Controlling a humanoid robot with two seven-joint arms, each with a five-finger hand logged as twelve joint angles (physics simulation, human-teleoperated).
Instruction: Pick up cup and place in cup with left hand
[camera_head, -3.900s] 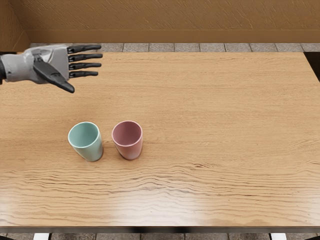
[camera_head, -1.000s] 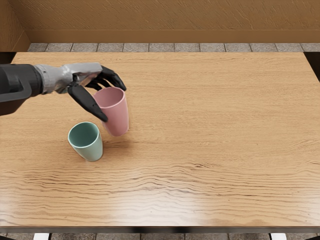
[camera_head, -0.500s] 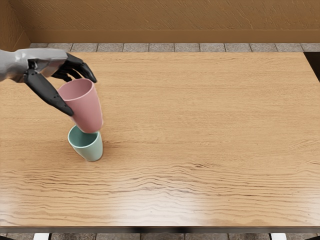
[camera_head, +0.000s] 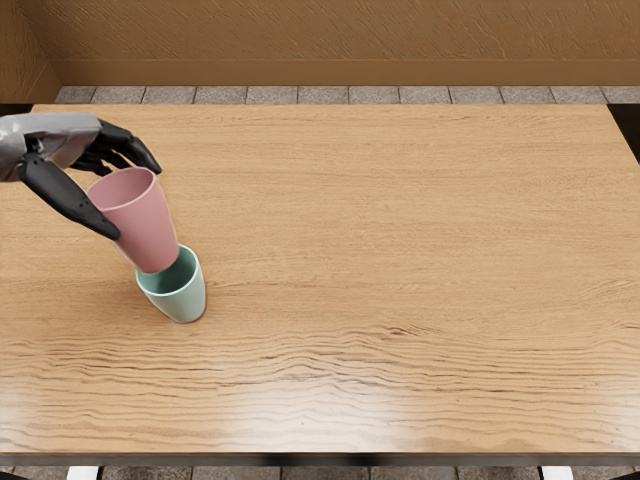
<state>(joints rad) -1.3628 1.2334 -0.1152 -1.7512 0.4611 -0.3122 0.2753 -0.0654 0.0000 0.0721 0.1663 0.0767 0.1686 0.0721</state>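
Smooth grey hand shell, black jointed fingers (camera_head: 68, 197), long black thumb

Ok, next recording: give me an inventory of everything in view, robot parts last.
Pink cup: one, pink, in the left hand, base overlapping the teal cup's mouth in this view; contact unclear
Teal cup: one, pale teal, upright on the table's left side
Table: one, light wood, across the picture
White supports: two, white, bottom edge
Floor tiles: many, grey, beyond and below the table
Wall: brown, top
Dark patches: at least two, black, far corners
Left hand: one, grey and black, upper left
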